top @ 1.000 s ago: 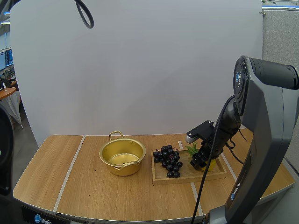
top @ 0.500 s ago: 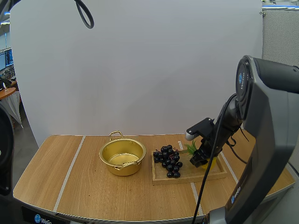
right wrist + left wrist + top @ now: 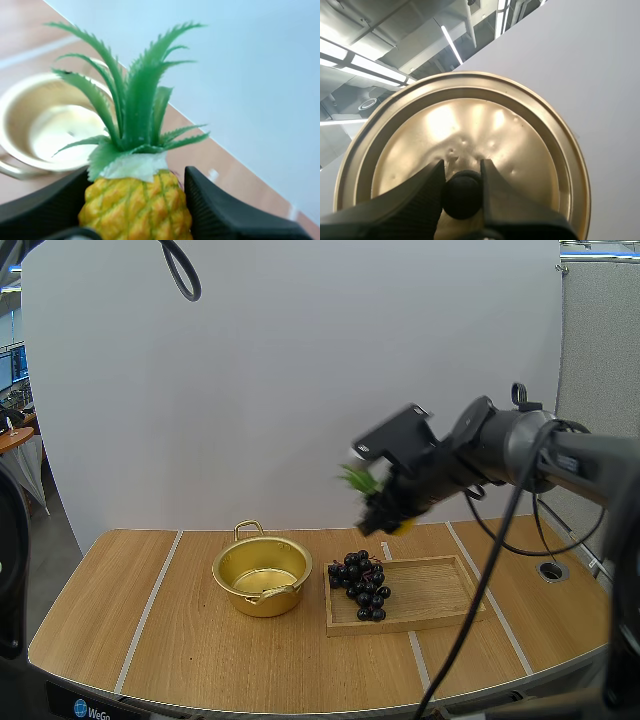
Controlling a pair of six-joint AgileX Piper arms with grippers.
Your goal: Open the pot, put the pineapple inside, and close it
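Right gripper (image 3: 385, 512): closed on the small yellow plastic pineapple with green leaf crown (image 3: 402, 527), holding it in the air clear of the table. In the right wrist view the two black fingers (image 3: 210, 200) bear on either side of the yellow body, and the crown stands out beyond the fingertips.

Left gripper (image 3: 462, 175): clamped on the round black knob (image 3: 462, 195) of the round gold-coloured metal lid (image 3: 525, 145). The lid is off the pot and held apart from it.

Round gold-coloured metal pot with two loop handles (image 3: 262, 575): open, upright on the light wooden table (image 3: 180, 640), nothing visible inside it.

Governing relation: in the high view the pineapple hangs above the bunch of dark purple grapes (image 3: 360, 586) at the left end of the shallow rectangular wooden tray (image 3: 440, 590). The pot lies down and to the robot's left of the fruit, just beside the tray. The fruit's long axis leans, with the crown on the pot side and the yellow base trailing. In the right wrist view the pot mouth sits beyond and to one side of the crown, not under it.

Judgement: the lid is off and the fruit is picked, but it is not yet placed. The right arm carries the load and is the one to travel leftward and down. The pineapple should be centred over the mouth before release. The crown leads and may catch the near rim if the descent begins short
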